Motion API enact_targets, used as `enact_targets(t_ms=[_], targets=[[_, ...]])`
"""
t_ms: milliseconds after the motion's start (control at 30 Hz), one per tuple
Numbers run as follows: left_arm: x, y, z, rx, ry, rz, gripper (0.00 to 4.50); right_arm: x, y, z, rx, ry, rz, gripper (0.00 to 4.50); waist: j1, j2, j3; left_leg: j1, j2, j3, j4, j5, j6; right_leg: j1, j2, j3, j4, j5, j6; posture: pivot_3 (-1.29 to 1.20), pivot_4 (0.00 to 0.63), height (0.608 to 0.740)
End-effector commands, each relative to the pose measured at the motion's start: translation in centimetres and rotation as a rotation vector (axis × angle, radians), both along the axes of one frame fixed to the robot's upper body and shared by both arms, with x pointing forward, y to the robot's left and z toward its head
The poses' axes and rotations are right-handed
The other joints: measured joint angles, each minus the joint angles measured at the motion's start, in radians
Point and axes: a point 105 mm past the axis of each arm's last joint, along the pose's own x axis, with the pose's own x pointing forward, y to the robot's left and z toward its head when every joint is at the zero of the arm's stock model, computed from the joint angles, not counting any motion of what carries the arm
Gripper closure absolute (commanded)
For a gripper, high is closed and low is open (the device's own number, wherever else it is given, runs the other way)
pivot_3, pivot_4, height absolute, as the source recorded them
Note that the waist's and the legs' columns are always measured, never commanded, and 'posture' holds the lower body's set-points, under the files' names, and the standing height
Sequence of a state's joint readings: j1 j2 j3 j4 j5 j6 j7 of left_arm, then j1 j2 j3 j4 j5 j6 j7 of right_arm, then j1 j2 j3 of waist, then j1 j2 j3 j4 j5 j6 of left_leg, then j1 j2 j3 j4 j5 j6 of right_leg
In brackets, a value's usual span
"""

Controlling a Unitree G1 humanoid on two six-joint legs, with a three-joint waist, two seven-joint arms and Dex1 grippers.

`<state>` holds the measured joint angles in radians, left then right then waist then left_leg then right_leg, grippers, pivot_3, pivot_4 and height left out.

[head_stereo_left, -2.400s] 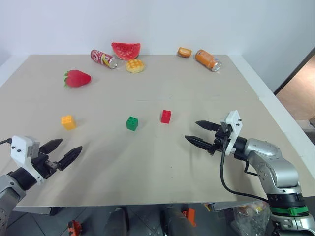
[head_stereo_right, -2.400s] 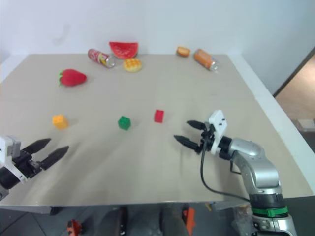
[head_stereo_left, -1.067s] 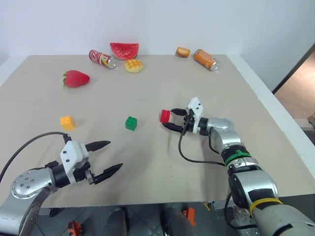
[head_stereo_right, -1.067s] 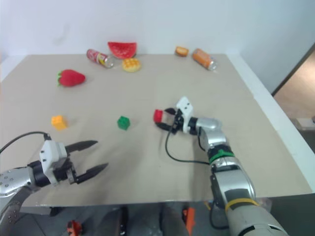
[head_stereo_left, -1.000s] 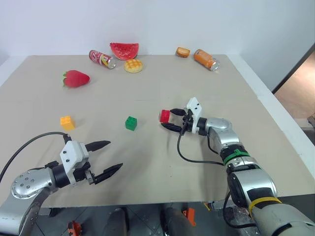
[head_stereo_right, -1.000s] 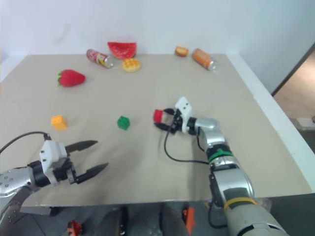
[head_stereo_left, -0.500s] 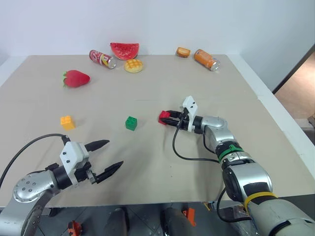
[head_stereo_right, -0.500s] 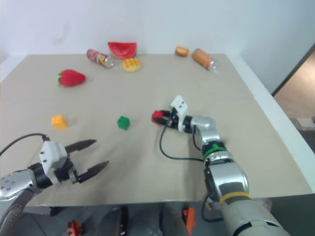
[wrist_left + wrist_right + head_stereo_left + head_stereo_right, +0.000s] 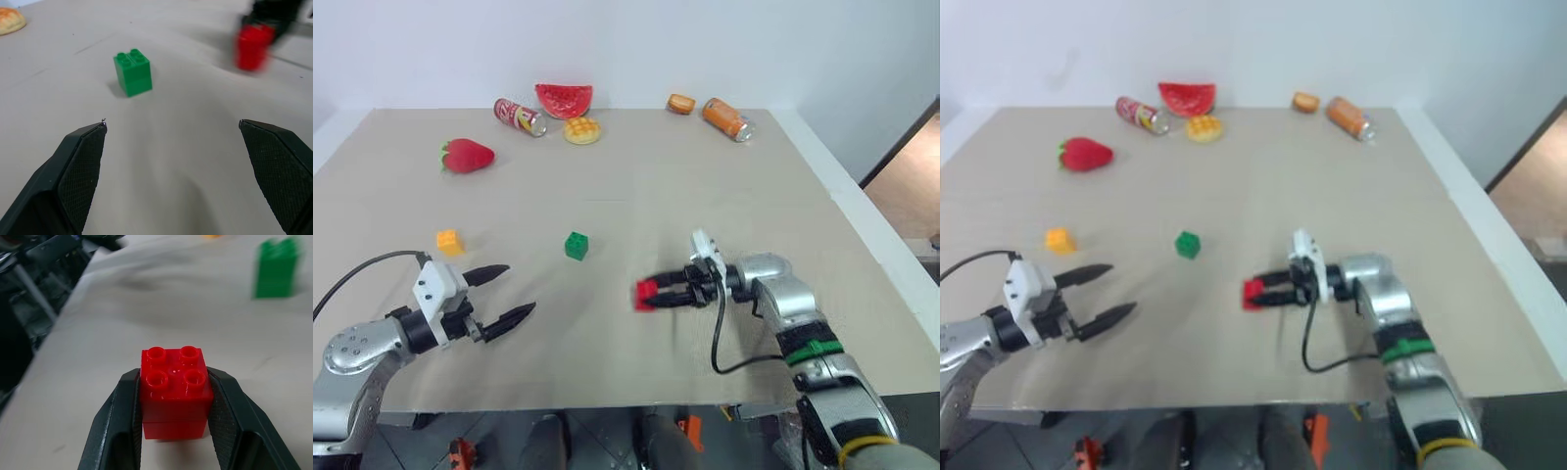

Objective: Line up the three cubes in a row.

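The red cube (image 9: pixel 175 390) between the fingers of the right claw (image 9: pixel 173 416) is glossy, smooth plastic with shiny round studs, and the green cube (image 9: pixel 132 73) ahead of the left claw (image 9: pixel 181 171) is plastic too, with a softer shine. The claw fingers (image 9: pixel 80 166) are matt black with a fine rough grid on the inner pads. The bench (image 9: pixel 705 186) under them looks matt, smooth and beige.
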<state>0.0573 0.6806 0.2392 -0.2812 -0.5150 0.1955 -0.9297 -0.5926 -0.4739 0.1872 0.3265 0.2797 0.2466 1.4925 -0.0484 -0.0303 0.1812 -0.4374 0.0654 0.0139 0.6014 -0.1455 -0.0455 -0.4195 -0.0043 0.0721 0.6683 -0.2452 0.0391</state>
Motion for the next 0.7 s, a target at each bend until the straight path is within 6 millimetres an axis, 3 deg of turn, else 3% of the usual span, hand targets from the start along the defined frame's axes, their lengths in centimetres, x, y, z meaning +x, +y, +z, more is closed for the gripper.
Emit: enact_targets(t_ms=[33, 233, 400, 700], targets=[[0.0, -0.8, 0.4, -0.013, -0.022, -0.030, 0.00, 0.4, 1.2, 1.6, 0.025, -0.098, -0.005, 3.27, -0.005, 0.000, 0.000, 0.001, 0.001, 0.001, 0.000, 0.000, 0.000, 0.000, 0.000, 0.000, 0.000, 0.001, -0.001, 0.00, 0.150, 0.740], [-0.3, -0.7, 0.1, -0.001, -0.018, -0.028, 0.00, 1.5, 1.5, 1.4, 0.000, -0.208, -0.027, 3.27, 0.000, 0.000, 0.000, 0.001, 0.001, 0.000, 0.001, 0.002, 0.001, 0.000, 0.002, 0.000, 0.000, 0.003, -0.005, 0.00, 0.150, 0.740], [-0.7, -0.5, 0.1, -0.004, -0.017, -0.015, 0.00, 2.3, 1.0, 2.9, 0.039, -0.207, -0.035, 3.27, 0.001, 0.000, 0.000, 0.000, 0.001, 0.002, 0.002, 0.002, 0.001, -0.001, 0.001, 0.001, 0.000, 0.003, -0.004, 0.00, 0.150, 0.740], [-0.4, -0.5, 0.2, -0.013, -0.024, -0.004, 0.00, 2.1, 0.7, 1.8, 0.004, -0.203, -0.011, 3.27, 0.001, 0.000, 0.000, 0.000, 0.001, 0.001, 0.001, 0.002, 0.001, -0.001, 0.001, 0.001, 0.000, 0.002, -0.004, 0.00, 0.150, 0.740]])
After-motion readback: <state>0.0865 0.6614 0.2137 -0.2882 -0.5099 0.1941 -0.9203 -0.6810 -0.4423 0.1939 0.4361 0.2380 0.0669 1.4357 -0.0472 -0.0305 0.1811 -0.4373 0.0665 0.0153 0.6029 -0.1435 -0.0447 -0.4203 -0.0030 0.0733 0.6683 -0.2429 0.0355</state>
